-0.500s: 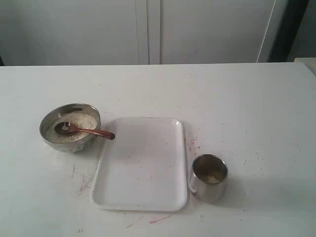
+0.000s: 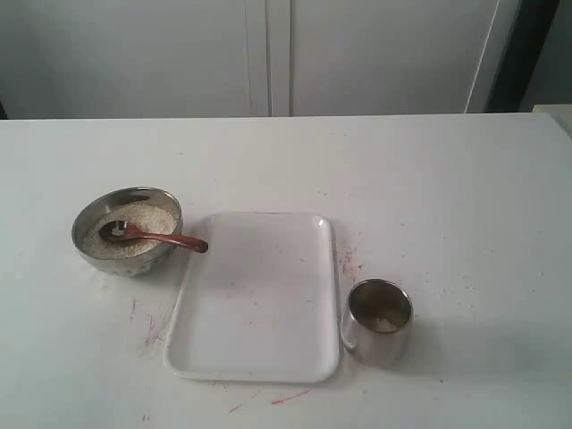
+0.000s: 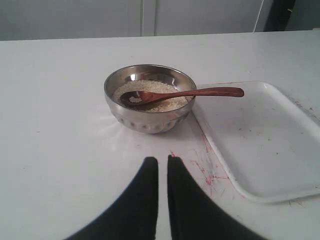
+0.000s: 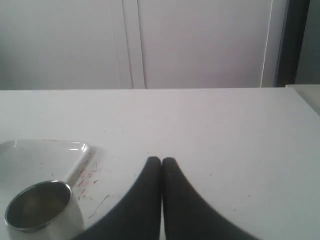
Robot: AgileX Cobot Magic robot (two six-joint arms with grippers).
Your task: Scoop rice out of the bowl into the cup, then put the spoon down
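The steel bowl (image 2: 89,214) stands at the table's left, holding a heap of rice (image 2: 147,217). The brown spoon (image 2: 165,239) lies in it, scoop in the rice, handle over the rim toward the tray. The steel cup (image 2: 378,335) stands to the right of the tray's near corner, with a few grains at its bottom. Neither gripper shows in the exterior view. In the left wrist view my left gripper (image 3: 162,160) hovers short of the bowl (image 3: 145,120) and spoon (image 3: 210,92), fingers nearly together, empty. My right gripper (image 4: 161,160) is shut and empty, beside the cup (image 4: 42,210).
A white rectangular tray (image 2: 259,295) lies between bowl and cup, bare but for faint red marks. Red scribbles mark the white table round it. White cabinet doors stand behind the table's far edge.
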